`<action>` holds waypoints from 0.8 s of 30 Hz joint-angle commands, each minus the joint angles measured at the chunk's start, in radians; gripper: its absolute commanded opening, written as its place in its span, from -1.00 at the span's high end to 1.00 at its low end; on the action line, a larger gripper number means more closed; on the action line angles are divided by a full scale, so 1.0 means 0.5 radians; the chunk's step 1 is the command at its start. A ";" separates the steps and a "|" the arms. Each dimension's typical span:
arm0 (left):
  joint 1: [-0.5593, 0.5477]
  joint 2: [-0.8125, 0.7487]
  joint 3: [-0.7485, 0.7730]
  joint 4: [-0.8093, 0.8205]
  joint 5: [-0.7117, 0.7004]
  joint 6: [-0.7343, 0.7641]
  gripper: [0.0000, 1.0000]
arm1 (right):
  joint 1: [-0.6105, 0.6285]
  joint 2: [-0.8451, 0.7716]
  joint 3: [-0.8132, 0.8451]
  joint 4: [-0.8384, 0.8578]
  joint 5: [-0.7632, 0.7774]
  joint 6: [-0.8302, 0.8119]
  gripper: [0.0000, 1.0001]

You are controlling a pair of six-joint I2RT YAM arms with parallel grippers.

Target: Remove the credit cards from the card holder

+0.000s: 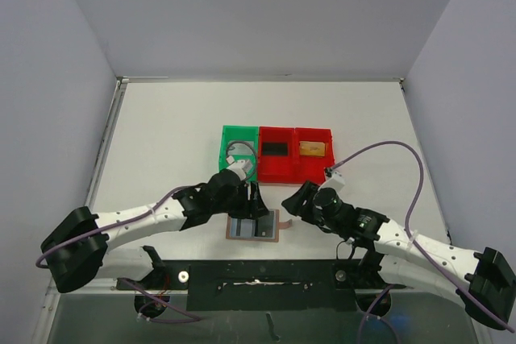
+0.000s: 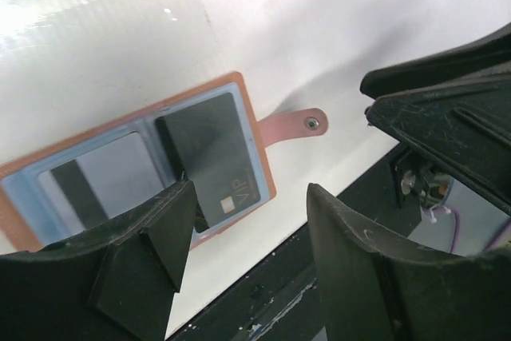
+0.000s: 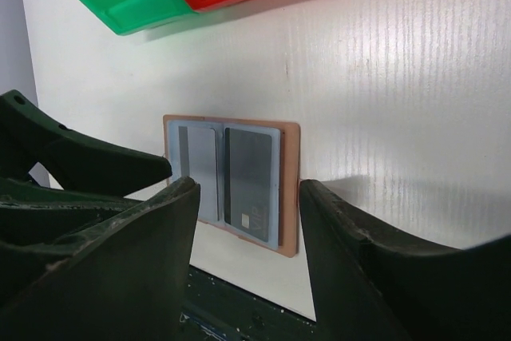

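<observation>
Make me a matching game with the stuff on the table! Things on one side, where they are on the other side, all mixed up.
Things:
1. gold card
2. VIP card
3. green bin
4. pink strap

Places:
A. sticking out from the edge of the card holder
B. at the left end of the row of bins
C. inside a red bin
D. tucked in the open card holder

Pairs: 1-C, 2-D, 3-B, 4-A.
</observation>
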 commanded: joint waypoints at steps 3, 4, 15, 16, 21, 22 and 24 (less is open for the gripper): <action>0.040 -0.125 -0.100 -0.034 -0.188 -0.109 -0.14 | -0.015 0.086 -0.008 0.248 -0.095 -0.047 -0.05; 0.049 -0.125 -0.112 -0.029 -0.182 -0.136 -0.14 | -0.015 0.115 0.005 0.233 -0.096 -0.020 -0.02; 0.261 -0.428 -0.383 0.179 -0.108 -0.388 -0.25 | 0.062 0.510 0.130 0.440 -0.193 0.032 0.15; 0.288 -0.458 -0.407 0.179 -0.101 -0.400 -0.27 | 0.076 0.557 0.160 0.434 -0.193 0.027 0.16; 0.357 -0.621 -0.500 0.182 -0.104 -0.451 -0.35 | 0.108 0.766 0.271 0.416 -0.215 0.047 0.29; 0.362 -0.642 -0.514 0.187 -0.107 -0.459 -0.43 | 0.108 0.801 0.278 0.420 -0.229 0.054 0.30; 0.372 -0.671 -0.529 0.197 -0.104 -0.462 -0.56 | 0.110 0.856 0.286 0.447 -0.254 0.062 0.31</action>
